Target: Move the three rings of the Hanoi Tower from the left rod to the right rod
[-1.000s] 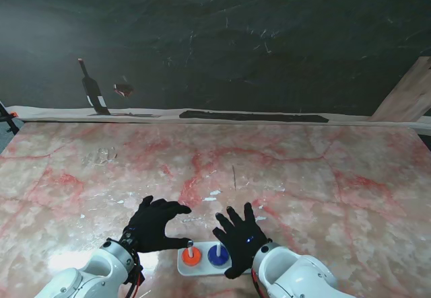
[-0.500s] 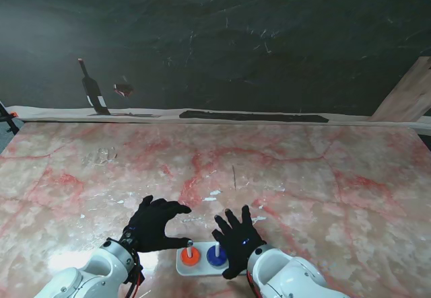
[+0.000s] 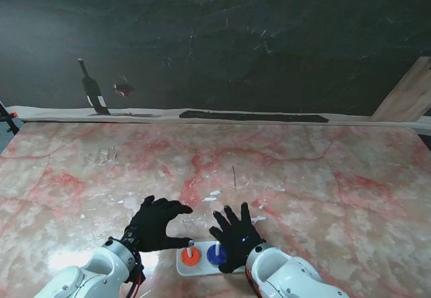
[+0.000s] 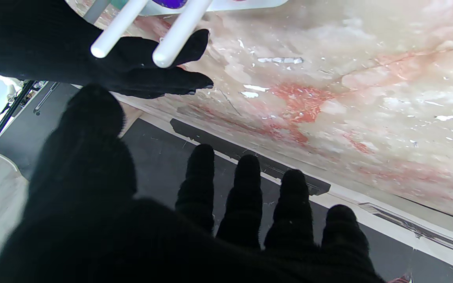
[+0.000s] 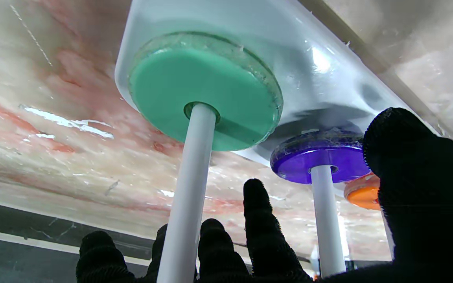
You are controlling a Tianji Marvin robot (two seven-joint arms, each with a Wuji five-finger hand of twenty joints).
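Observation:
The white Hanoi base (image 3: 183, 266) lies at the table's near edge between my hands. An orange ring (image 3: 190, 257) sits on its left rod and a blue ring (image 3: 215, 254) on the middle rod. The right wrist view shows a green ring (image 5: 205, 94) at the foot of the right rod (image 5: 187, 196), with the blue ring (image 5: 321, 157) and the orange ring (image 5: 362, 194) beyond. My right hand (image 3: 234, 236) hovers open over the right rod and hides it in the stand view; its fingers (image 5: 258, 236) are spread beside the rod. My left hand (image 3: 156, 225) hovers open, just left of the base.
Pink marbled table top (image 3: 303, 177) stretches far ahead of the hands. A dark wall runs along the table's far edge (image 3: 215, 115), and a wooden board (image 3: 407, 96) leans at the far right.
My right hand has slid a little to the left, coming over the right rod. The left hand, the base and the rings have stayed put.

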